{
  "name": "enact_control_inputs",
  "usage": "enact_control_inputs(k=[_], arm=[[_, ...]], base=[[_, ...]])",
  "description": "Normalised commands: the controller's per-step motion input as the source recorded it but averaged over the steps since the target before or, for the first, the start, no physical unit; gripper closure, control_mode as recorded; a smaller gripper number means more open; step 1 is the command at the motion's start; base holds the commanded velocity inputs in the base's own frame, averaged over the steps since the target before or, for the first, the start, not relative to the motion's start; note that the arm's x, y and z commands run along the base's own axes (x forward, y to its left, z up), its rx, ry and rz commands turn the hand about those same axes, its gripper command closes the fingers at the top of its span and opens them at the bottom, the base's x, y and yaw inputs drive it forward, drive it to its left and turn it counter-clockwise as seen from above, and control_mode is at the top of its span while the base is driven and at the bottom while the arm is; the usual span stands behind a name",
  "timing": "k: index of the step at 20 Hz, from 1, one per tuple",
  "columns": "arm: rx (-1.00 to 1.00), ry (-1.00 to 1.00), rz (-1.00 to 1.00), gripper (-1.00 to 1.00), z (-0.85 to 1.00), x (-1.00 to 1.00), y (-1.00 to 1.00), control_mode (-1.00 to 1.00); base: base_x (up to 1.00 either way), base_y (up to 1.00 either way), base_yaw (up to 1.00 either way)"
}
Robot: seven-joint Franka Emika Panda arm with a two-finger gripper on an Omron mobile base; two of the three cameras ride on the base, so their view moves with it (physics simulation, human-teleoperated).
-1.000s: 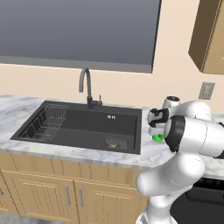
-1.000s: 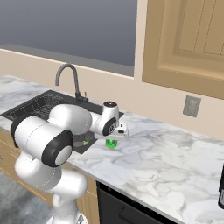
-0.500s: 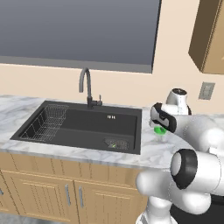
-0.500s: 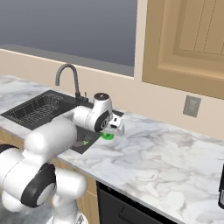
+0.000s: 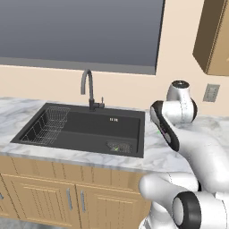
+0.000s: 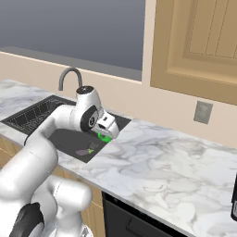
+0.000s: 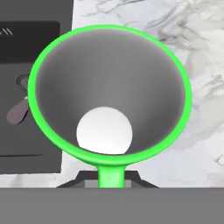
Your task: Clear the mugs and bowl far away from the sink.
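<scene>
One green mug [image 7: 111, 94] is visible, and it sits in the grip of the gripper [image 6: 105, 131]. The hand view looks straight down into its open mouth: a bright green rim, a grey inner wall and a white floor, with a green strip of its side dropping to the bottom edge where the claw is clamped on it. In the right base view the mug [image 6: 105, 137] shows as a small green patch under the white hand, above the marble countertop [image 6: 176, 162] just beside the right edge of the sink [image 6: 69, 139]. It hangs clear of the counter. In the left base view a sliver of green [image 5: 159, 131] peeks out behind the forearm.

There is one sink [image 5: 85, 129], dark and recessed, with one wire rack [image 5: 44, 127] in its left part and one curved dark faucet [image 5: 89, 89] behind it. A purple eggplant lies on the basin floor [image 6: 83, 151].

The arm rises from the base, folds at the elbow and reaches forward, so the wrist bends over the counter edge by the sink with the fingers pointing downward.

One wall outlet [image 6: 202, 112] sits on the beige wall, below one wooden wall cabinet [image 6: 203, 41].
</scene>
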Motion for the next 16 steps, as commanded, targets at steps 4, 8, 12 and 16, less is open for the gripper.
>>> enact_control_inputs(k=[4,8,12,16], arm=[[0.0,0.2,-0.15,1.0,0.71,-0.3,0.0,-1.0],[0.0,0.16,-0.02,1.0,0.62,-0.37,0.01,-1.0],[0.01,0.05,0.04,1.0,0.42,-0.57,0.0,-1.0],[0.0,-0.13,0.13,1.0,0.35,-0.73,0.0,-1.0]], base=[[0.0,0.0,0.0],[0.0,0.0,0.0],[0.0,0.0,0.0],[0.0,0.0,0.0]])
